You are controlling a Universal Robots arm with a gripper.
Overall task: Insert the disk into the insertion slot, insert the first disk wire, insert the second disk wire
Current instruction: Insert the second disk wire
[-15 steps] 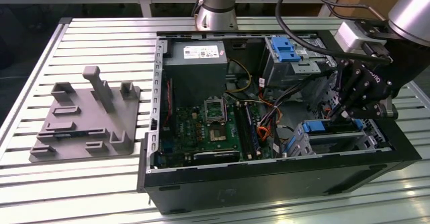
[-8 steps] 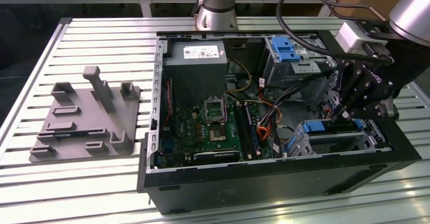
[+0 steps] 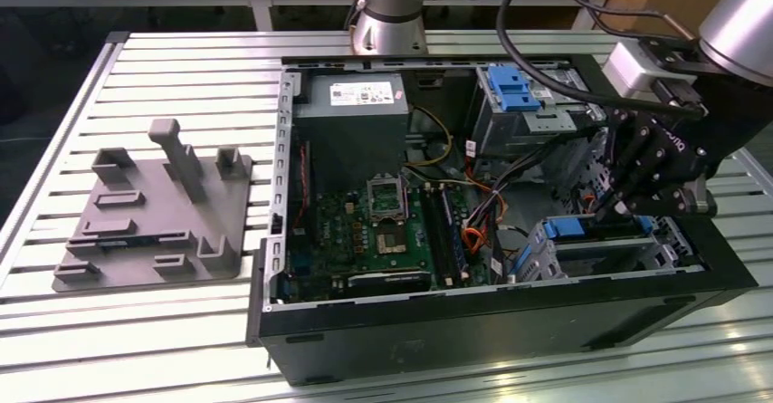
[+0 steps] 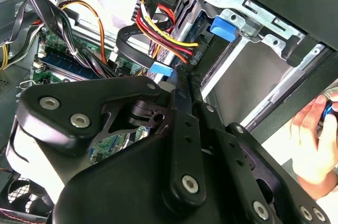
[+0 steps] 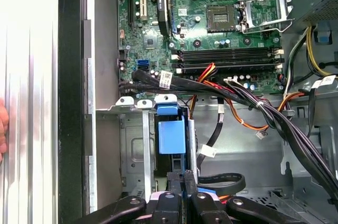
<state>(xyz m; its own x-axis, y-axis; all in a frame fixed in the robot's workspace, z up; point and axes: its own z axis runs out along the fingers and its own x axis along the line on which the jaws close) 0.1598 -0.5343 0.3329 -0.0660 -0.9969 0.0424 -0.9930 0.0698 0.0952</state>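
1. Far left of the exterior view: a matt grey moulded plastic fixture plate with upright posts (image 3: 157,213) lies on the ribbed aluminium counter (image 3: 181,68), well apart from the work.
2. Centre: the black sheet-metal computer case (image 3: 483,312) lies open on its side. It shows the green printed circuit board (image 3: 375,231), glossy and studded with small parts.
3. Centre right: a loose bundle of red, yellow and black insulated wires (image 4: 158,28) runs across the case floor towards the lower right bay. The wires look pliant and likely to spring aside.
4. Upper right: the taller grey cage with a blue plastic latch (image 3: 513,86) takes no part in the task.
5. Lower right: the disk (image 3: 567,229) shows its bright blue plastic carrier end. It appears to be seated in the insertion slot (image 3: 628,254), a low silver perforated sheet-metal bay. Its silver body is hidden.
6. The black jointed gripper (image 3: 610,211) hangs just above the bay. In the first wrist view its fingers (image 5: 174,192) are narrow, nearly together. Whether they pinch a connector cannot be told.
7. Judgement: the disk step looks done and a wire step is in hand. It calls for fine alignment of a small plug with its socket.
8. Right edge of the second wrist view: a person's hand (image 4: 311,139) is outside the case.
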